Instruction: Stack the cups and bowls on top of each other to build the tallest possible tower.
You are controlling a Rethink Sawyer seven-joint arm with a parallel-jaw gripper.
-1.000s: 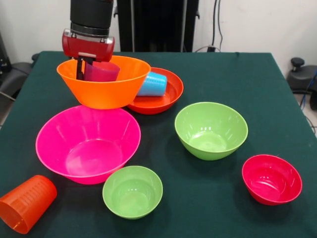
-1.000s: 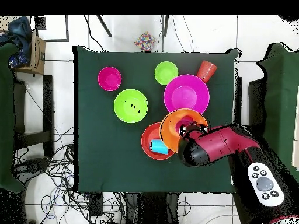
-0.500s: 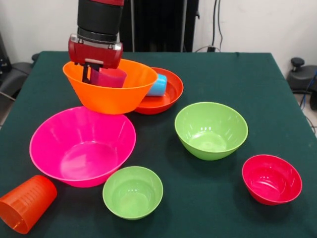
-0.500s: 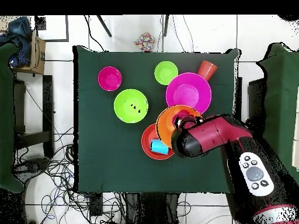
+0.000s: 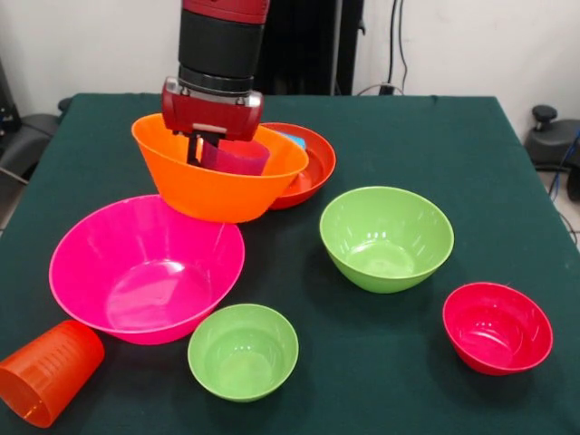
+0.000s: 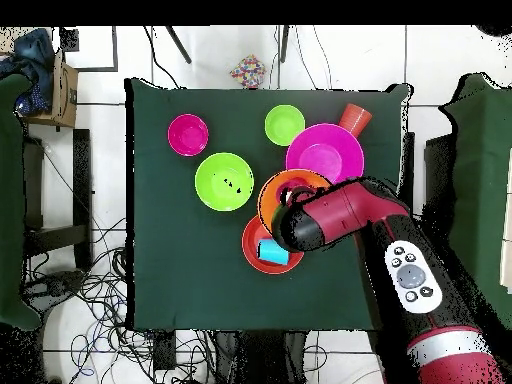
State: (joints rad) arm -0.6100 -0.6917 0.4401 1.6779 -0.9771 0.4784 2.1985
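Landmark: I take the large pink bowl (image 5: 145, 269) as reference.
Gripper (image 5: 210, 150): I see it closed on the purple cup (image 5: 236, 156), inside the large orange bowl (image 5: 217, 172).
Large orange bowl: tilted, just behind the pink bowl, overlapping the red-orange bowl (image 5: 308, 163) (contact unclear).
Blue cup (image 6: 272, 250): lies in the red-orange bowl.
Orange cup (image 5: 45, 372): on its side, in front of the pink bowl.
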